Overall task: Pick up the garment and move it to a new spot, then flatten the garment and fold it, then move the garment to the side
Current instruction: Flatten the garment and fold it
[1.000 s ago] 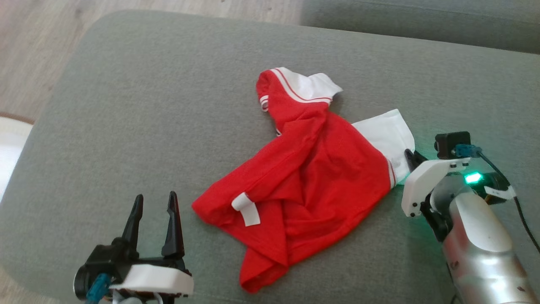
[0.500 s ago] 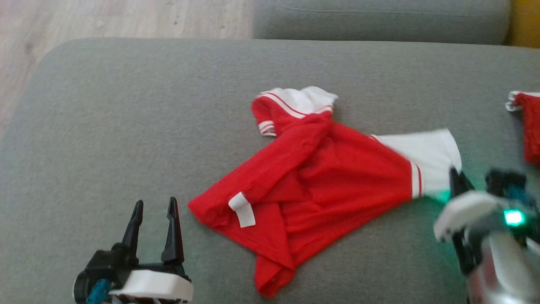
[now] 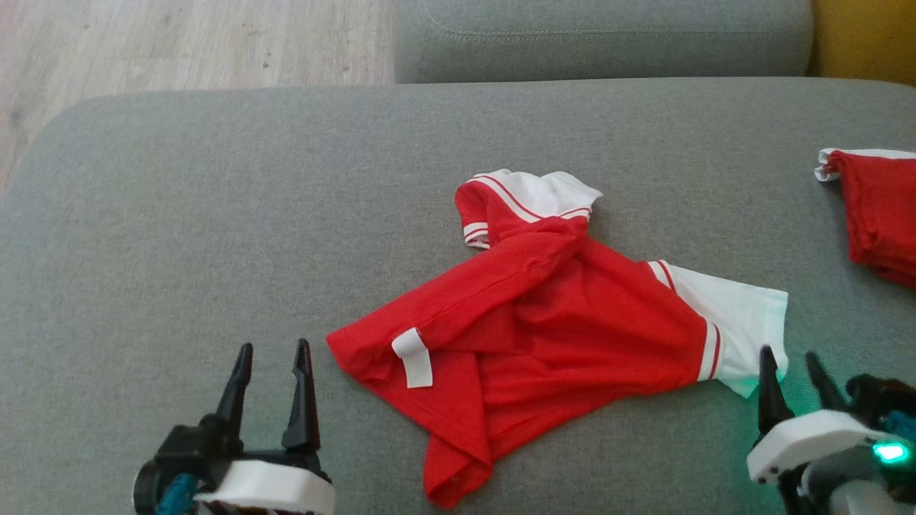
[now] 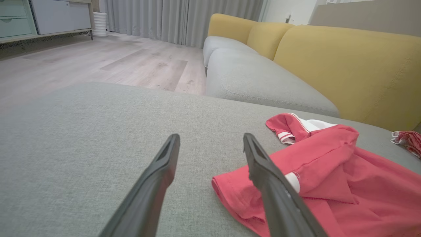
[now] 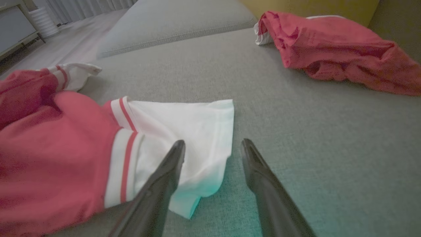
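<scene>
The crumpled red jersey shirt with white striped sleeves (image 3: 558,336) lies mid-cushion on the grey fabric sofa seat (image 3: 215,214). Right gripper (image 3: 789,355): fingers spread, gripping nothing, tips just beside the white sleeve's edge. Left gripper (image 3: 274,347): fingers spread, empty, near the shirt's red corner. A second bunched red garment (image 3: 876,214) lies well apart, rightward.

Red and white on grey
We see a red garment (image 3: 558,336), its sleeve (image 3: 744,322) by our right gripper (image 3: 788,353) white with red stripes; beyond that gripper lies another red cloth (image 3: 880,214) on the grey cushion (image 3: 215,214).
</scene>
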Robot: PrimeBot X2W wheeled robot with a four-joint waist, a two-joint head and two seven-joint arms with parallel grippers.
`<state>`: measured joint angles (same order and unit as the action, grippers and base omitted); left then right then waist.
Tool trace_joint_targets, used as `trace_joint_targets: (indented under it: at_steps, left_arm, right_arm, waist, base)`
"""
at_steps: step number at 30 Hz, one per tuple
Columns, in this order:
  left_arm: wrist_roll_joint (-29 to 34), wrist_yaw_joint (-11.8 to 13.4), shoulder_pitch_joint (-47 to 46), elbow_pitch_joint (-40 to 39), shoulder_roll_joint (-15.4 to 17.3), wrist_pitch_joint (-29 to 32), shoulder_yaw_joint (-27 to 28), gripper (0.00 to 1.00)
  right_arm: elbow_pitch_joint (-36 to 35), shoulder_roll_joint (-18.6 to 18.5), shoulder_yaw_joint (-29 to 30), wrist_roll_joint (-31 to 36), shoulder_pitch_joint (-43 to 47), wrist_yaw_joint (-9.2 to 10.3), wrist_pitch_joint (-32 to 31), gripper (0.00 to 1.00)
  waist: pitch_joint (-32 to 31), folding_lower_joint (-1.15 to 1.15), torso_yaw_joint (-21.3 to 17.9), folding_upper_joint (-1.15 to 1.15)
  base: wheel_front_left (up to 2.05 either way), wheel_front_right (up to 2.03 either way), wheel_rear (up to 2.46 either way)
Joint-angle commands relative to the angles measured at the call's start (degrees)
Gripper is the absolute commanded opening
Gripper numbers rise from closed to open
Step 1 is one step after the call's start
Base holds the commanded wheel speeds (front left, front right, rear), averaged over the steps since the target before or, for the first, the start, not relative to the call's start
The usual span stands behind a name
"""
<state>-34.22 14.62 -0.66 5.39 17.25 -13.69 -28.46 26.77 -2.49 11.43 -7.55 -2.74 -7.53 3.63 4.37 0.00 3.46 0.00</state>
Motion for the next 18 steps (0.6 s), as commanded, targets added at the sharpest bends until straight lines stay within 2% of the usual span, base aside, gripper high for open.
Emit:
trace_joint_targets:
  at_steps: [1, 8, 13, 18]
  left_arm:
    - [0.3, -0.1, -1.5, -1.3, 0.8, -0.2, 1.4, 1.0]
    - [1.7, -2.0, -3.2, 0.4, 0.2, 2.4, -2.8, 1.0]
    - [4.2, -3.7, -6.4, 4.1, 0.2, 5.7, -6.9, 1.0]
    - [5.6, -5.1, -10.7, 8.9, 0.1, 7.7, -8.5, 1.0]
  right_arm:
    - [-2.6, -0.4, -1.5, 0.0, -1.7, 0.04, 0.9, 1.0]
    - [-10.4, -0.4, -2.3, 0.7, -2.3, 0.04, 1.3, 1.0]
    - [-14.4, -0.4, -3.8, 0.4, -2.4, 0.04, 0.5, 1.0]
    - [-16.9, -0.4, -5.2, 0.3, -2.9, 0.04, -0.5, 1.0]
  waist:
    - [-0.2, 0.0, -0.2, 0.0]
    - [-0.5, 0.0, -0.7, 0.0]
    - [0.5, 0.0, -1.0, 0.0]
    - [2.3, 0.0, -1.4, 0.0]
  base:
    - [0.0, 0.0, 0.0]
    - [0.0, 0.0, 0.0]
    - [0.0, 0.0, 0.0]
    - [0.0, 0.0, 0.0]
